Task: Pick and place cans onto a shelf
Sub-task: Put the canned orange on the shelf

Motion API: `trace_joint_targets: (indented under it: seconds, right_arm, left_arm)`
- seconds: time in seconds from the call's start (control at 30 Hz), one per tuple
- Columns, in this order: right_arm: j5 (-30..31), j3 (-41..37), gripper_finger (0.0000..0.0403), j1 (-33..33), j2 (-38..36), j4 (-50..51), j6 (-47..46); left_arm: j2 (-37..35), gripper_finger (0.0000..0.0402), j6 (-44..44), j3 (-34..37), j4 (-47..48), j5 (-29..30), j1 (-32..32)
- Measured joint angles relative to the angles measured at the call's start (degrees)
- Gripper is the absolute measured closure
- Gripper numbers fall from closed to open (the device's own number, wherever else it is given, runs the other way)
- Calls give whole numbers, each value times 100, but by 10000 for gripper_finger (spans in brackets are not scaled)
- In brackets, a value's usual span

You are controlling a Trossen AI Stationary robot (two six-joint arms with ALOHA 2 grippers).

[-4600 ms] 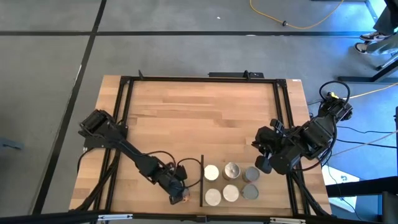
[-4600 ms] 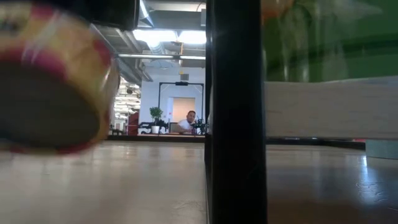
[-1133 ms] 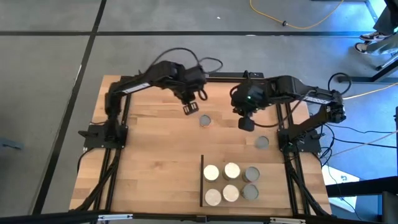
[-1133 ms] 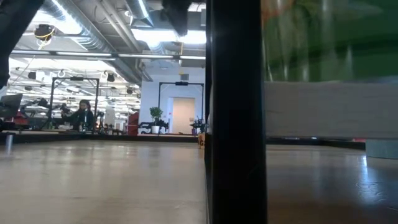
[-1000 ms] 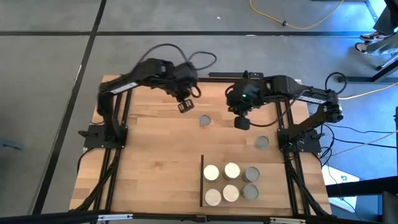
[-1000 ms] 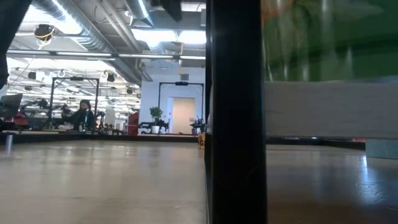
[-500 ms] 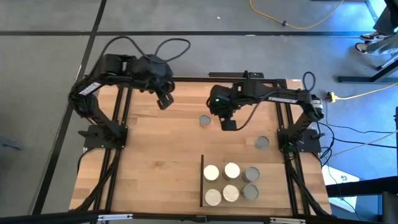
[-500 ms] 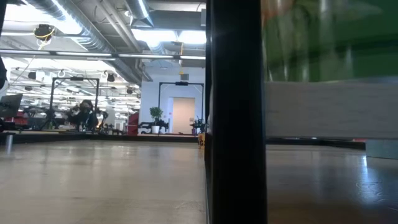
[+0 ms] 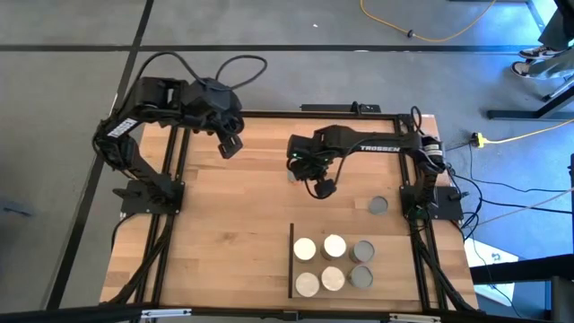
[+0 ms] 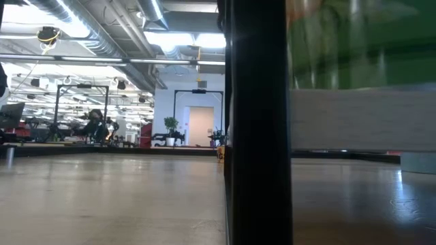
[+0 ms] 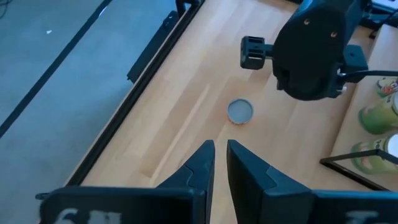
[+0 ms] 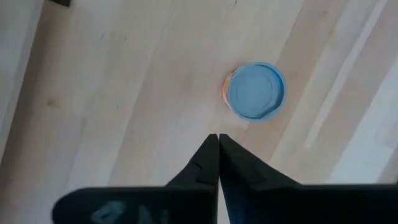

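Swinging in over the loose can (image 12: 255, 91) mid-table, the right gripper (image 9: 325, 187) hangs with fingers pressed together, so it must spread before grasping, while the left gripper (image 9: 228, 144), nearly closed, has pulled back

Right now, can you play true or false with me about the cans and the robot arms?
1. Six cans stand on the shelf. True.
2. The right gripper is holding a can. False: its fingers are shut on nothing, above a loose can on the table.
3. The left gripper hangs near the table's far left edge. True.
4. Every can is on the shelf. False: one grey can sits alone on the table too.
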State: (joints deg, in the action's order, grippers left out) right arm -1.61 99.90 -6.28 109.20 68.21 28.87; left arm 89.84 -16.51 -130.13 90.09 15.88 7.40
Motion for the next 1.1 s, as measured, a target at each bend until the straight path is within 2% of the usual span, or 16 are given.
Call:
trace_joint_targets:
  seconds: [0.27, 0.43, 0.63, 1.1]
  right_arm:
    - [-1, 2, 348, -20, 139, -474, 31]
    - [-6, 2, 326, -20, 336, -522, 710]
    - [-4, 0, 324, -19, 674, -525, 1352]
    - [-2, 2, 324, -105, 1519, -591, 1378]
  left_arm:
    - [3, 365, 11, 64, -3, -2, 0]
    - [3, 365, 11, 64, -5, -4, 0]
    - [3, 365, 11, 64, -6, -4, 0]
    - [5, 365, 11, 64, -7, -7, 0]
